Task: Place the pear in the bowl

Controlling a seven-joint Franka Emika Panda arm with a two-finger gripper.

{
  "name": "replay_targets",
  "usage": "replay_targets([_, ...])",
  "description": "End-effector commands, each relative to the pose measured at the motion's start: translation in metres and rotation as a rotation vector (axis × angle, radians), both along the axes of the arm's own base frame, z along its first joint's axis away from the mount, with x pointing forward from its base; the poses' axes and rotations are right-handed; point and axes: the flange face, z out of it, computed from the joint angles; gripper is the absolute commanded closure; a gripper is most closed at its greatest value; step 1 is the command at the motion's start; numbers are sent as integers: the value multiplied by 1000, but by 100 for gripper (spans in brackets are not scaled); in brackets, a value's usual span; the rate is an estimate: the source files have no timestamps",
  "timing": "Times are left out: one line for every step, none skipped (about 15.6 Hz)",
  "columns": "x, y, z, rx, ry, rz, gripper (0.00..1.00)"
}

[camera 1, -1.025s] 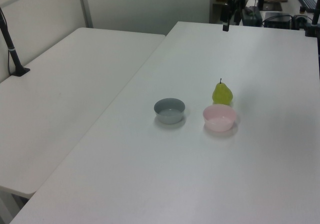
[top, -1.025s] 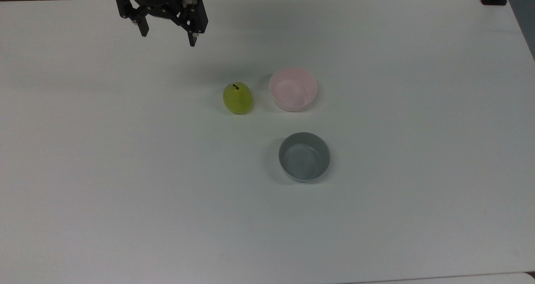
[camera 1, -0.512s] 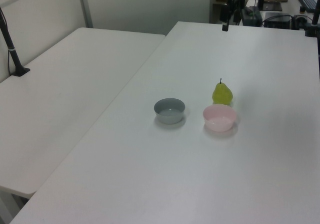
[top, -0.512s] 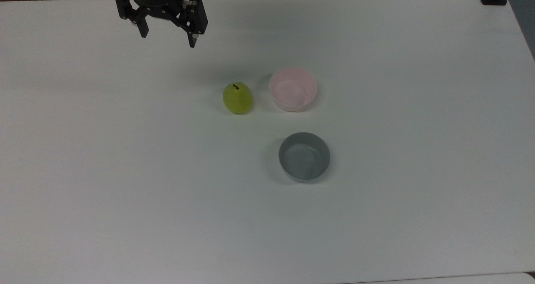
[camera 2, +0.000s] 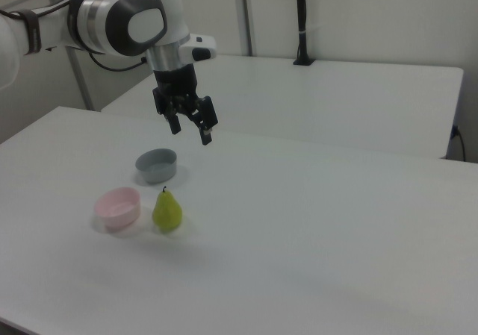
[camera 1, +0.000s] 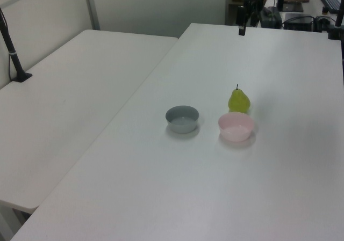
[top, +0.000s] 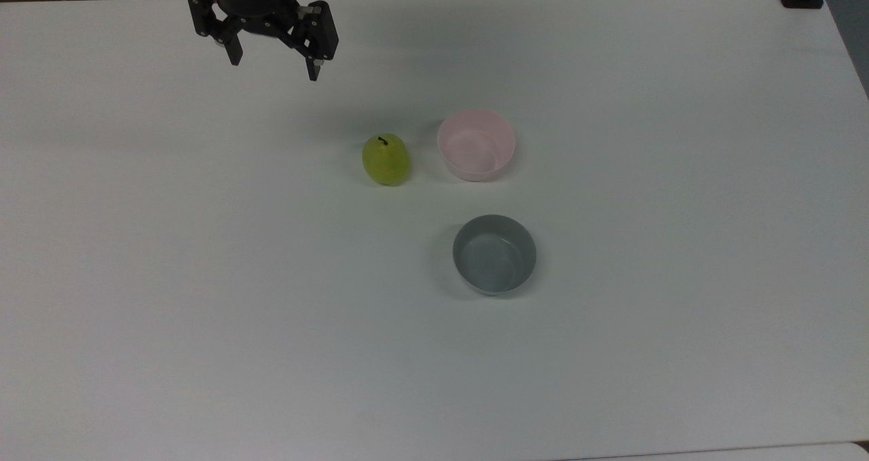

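The yellow-green pear (top: pixel 386 159) stands upright on the white table, its dark stem up; it also shows as the pear (camera 1: pixel 238 100) and the pear (camera 2: pixel 167 210). Just to the top view's right of it sits the pale pink bowl (top: pixel 476 144), also the bowl (camera 1: pixel 236 126) and the bowl (camera 2: pixel 118 207), with nothing in it. My gripper (top: pixel 274 70) hangs open in the air, up and to the top view's left of the pear, well apart from it. In the right view the gripper (camera 2: pixel 193 135) is high above the table with nothing between its fingers.
A grey bowl (top: pixel 494 254) sits below the pink one in the top view, also seen as the grey bowl (camera 1: pixel 182 118) and the grey bowl (camera 2: pixel 157 165). A second white table (camera 1: pixel 64 101) adjoins on the left view's left. A black post (camera 2: pixel 302 22) stands behind.
The gripper has crept slightly downward in the top view, toward the pear. The pear and both bowls have not moved.
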Motion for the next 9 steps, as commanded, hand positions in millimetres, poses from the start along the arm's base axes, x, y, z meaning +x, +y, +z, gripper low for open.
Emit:
replay_targets([1, 5, 0, 6, -8, 53, 0])
replay_targets([1, 12, 2, 9, -10, 65, 0])
replay_targets([0, 19, 3, 11, -7, 75, 0])
replay_targets([-1, 27, 5, 12, -9, 89, 0])
replay_targets([0, 46, 4, 13, -4, 119, 0])
replay_targets([0, 60, 3, 14, -4, 139, 0])
replay_targets([0, 71, 1, 14, 0, 151, 0])
replay_targets([-1, 83, -6, 14, 14, 168, 0])
replay_targets([-2, 93, -11, 13, 22, 186, 0])
